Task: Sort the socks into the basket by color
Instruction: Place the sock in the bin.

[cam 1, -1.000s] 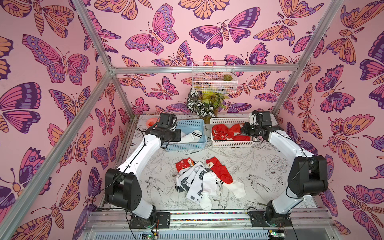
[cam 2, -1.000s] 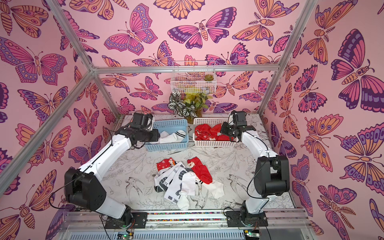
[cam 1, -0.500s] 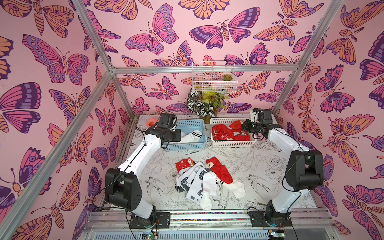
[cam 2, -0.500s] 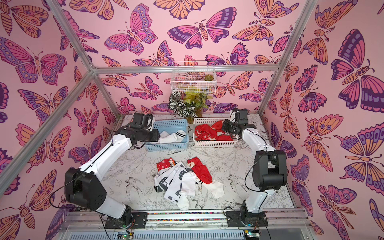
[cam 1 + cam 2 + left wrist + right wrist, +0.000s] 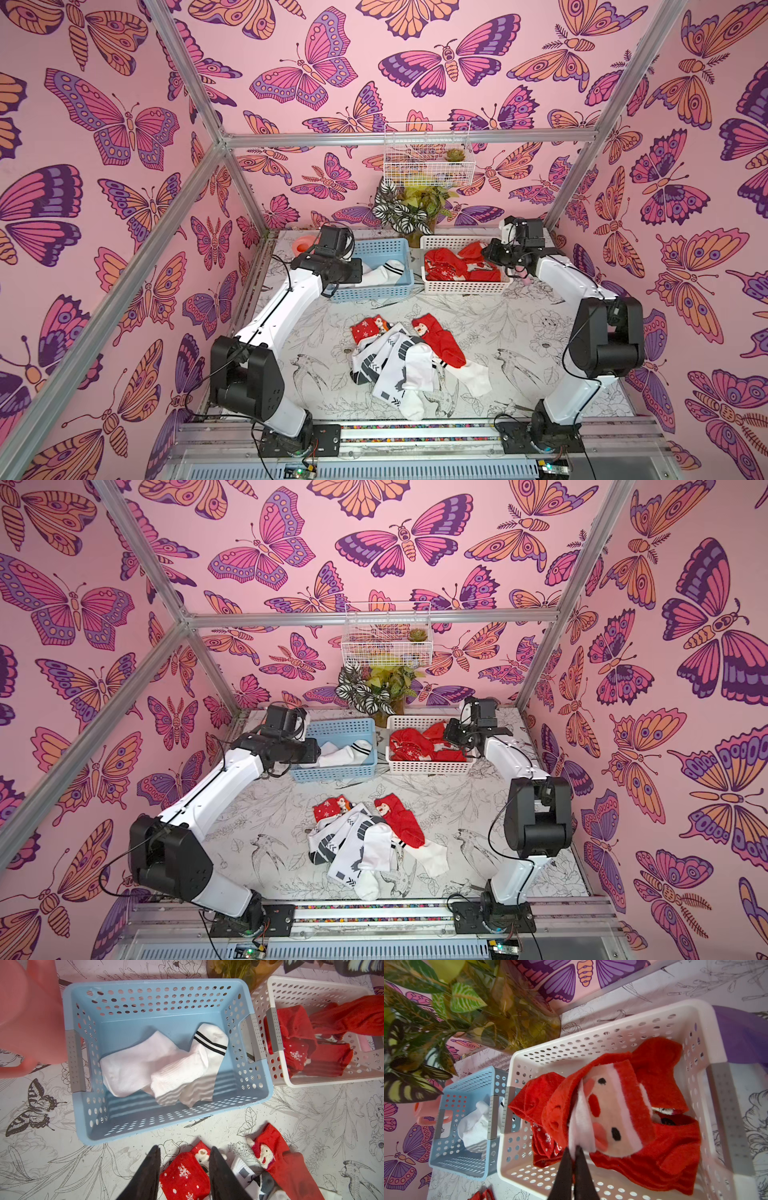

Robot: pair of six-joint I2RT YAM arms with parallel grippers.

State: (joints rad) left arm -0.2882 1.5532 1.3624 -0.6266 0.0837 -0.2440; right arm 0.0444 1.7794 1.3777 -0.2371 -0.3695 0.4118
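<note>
My right gripper [image 5: 573, 1148] is shut on the white fringe of a red Santa-face sock [image 5: 612, 1109], held over the white basket [image 5: 591, 1028], where other red socks [image 5: 449, 266] lie. In both top views the right gripper [image 5: 488, 253] sits at that basket's right end. My left gripper [image 5: 185, 1148] is open and empty, hovering by the blue basket [image 5: 145, 982], which holds white socks [image 5: 166, 1064], one with two black stripes. Far below its jaws lies a red snowflake sock [image 5: 185, 1176]. A pile of white patterned socks [image 5: 399, 361] and a red Santa sock [image 5: 440, 340] lies mid-table.
A potted plant [image 5: 409, 208] stands behind the two baskets and a wire basket [image 5: 428, 158] hangs on the back wall. A pink cup [image 5: 305, 245] sits left of the blue basket. Something purple [image 5: 741, 1032] lies at the right end of the white basket.
The right arm has shifted slightly toward the back over the white basket, still gripping the red sock. The left arm has stayed put.
</note>
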